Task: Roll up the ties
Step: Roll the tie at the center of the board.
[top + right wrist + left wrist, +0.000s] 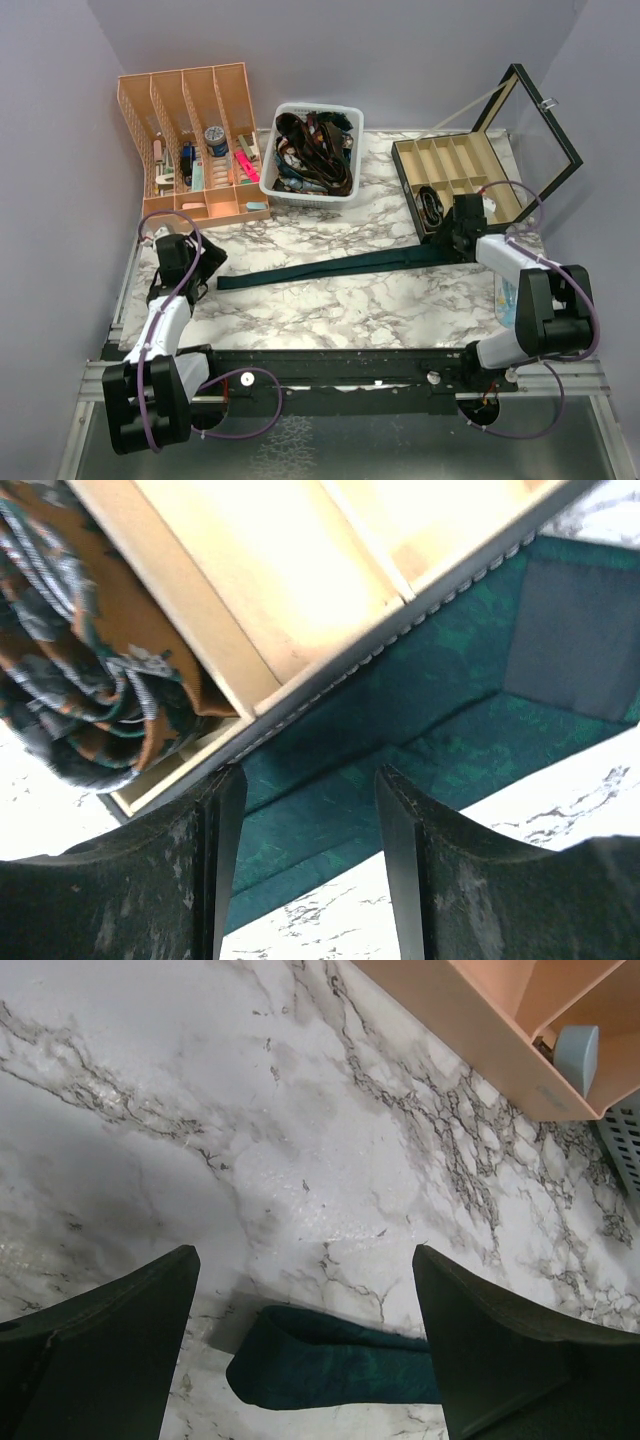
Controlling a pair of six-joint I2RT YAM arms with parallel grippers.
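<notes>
We poise left gripper [303,1256] and right gripper [310,775], both spread apart, over the left and right ends of the tie [340,265] to begin rolling.

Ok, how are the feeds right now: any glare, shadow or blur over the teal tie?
Top view: even light, tie sharp on the marble table. Left wrist view: soft shadow at left, slight sheen mid-frame, tie end clear. Right wrist view: very close, right gripper dark, marble blown white, tie weave visible.
</notes>
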